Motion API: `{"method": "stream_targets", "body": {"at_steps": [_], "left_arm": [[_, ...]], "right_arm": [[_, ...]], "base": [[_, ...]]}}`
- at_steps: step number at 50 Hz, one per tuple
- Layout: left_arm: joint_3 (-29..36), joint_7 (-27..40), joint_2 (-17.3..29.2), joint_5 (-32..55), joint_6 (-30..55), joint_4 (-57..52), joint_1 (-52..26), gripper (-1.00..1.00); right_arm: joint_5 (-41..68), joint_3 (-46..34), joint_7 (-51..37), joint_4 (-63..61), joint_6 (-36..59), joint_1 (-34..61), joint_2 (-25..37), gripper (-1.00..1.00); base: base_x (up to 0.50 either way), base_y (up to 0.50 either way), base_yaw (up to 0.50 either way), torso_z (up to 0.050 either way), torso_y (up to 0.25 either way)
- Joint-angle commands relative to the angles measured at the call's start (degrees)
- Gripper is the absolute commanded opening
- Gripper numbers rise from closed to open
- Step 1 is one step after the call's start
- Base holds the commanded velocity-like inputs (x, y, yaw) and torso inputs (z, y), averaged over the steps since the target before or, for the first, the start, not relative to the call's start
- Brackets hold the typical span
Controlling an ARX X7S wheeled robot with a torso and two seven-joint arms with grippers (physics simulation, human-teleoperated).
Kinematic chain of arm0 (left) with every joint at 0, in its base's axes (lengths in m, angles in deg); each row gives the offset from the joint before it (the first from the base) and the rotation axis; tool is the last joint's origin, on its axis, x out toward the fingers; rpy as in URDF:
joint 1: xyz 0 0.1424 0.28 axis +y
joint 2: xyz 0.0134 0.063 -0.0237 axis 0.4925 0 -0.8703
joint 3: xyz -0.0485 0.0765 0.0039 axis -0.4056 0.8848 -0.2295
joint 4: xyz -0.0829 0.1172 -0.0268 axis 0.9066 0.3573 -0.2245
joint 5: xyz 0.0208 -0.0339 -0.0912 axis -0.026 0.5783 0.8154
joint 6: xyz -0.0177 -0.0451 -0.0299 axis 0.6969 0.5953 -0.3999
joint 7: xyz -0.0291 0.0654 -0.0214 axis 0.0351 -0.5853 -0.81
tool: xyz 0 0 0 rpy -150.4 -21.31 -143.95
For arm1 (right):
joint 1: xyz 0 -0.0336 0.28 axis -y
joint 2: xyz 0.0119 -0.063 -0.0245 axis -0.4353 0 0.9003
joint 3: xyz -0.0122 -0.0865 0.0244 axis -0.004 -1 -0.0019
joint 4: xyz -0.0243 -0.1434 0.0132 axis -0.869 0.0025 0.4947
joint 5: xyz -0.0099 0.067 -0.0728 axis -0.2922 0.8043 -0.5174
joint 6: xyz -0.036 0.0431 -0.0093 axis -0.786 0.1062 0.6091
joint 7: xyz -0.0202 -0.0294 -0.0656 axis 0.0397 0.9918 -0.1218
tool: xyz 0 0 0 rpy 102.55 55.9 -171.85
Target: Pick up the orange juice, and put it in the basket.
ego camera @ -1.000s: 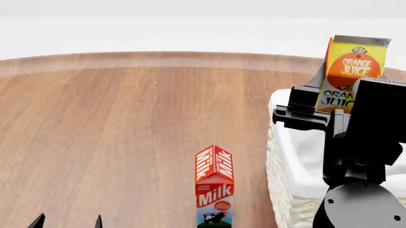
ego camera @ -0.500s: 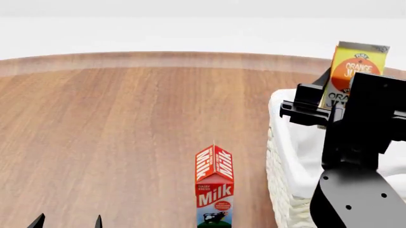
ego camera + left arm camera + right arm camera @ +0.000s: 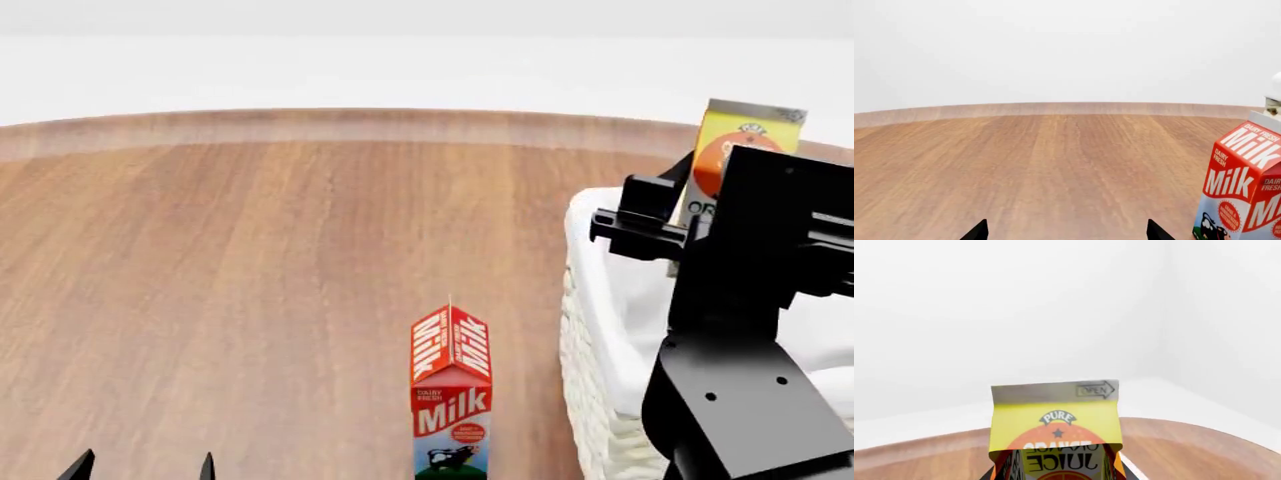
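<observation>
The orange juice (image 3: pixel 750 132), a yellow gable-top carton, hangs upright above the basket (image 3: pixel 577 340) at the right of the head view. The black arm hides its lower half there. My right gripper (image 3: pixel 683 222) is shut on the carton's sides. In the right wrist view the orange juice (image 3: pixel 1054 430) fills the gap between the jaws of the right gripper (image 3: pixel 1057 476). The basket is cream wicker with a white cloth lining. My left gripper (image 3: pixel 144 468) stays low at the near left, open with nothing in it. Its tips stand wide apart over bare wood in the left wrist view (image 3: pixel 1066 234).
A red-and-white Milk carton (image 3: pixel 451 400) stands upright on the round wooden table (image 3: pixel 267 250), just left of the basket's near corner. The same carton (image 3: pixel 1244 190) shows beside the left gripper. The table's far curved edge meets a white floor.
The right arm has carried the orange juice down and slightly farther away over the basket. The arm now hides more of the carton. The left arm and the Milk carton have not moved.
</observation>
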Motion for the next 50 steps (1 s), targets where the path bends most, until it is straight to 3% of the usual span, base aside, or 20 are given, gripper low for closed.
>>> {"method": "stream_targets", "body": {"at_steps": [1, 50], "left_arm": [[0.2, 0.1, 0.1, 0.1, -0.1, 0.0, 0.0, 1.00], [0.8, 0.7, 0.5, 0.6, -0.3, 0.1, -0.2, 1.00]], "right_arm": [[-4.0, -0.5, 1.3, 4.5, -1.4, 2.2, -1.7, -1.00], [-8.3, -1.0, 5.3, 25.7, -12.4, 7.0, -6.6, -1.00]], "base": [[0.00, 0.00, 0.00, 0.000, 0.000], [0.00, 0.00, 0.00, 0.000, 0.001]]}}
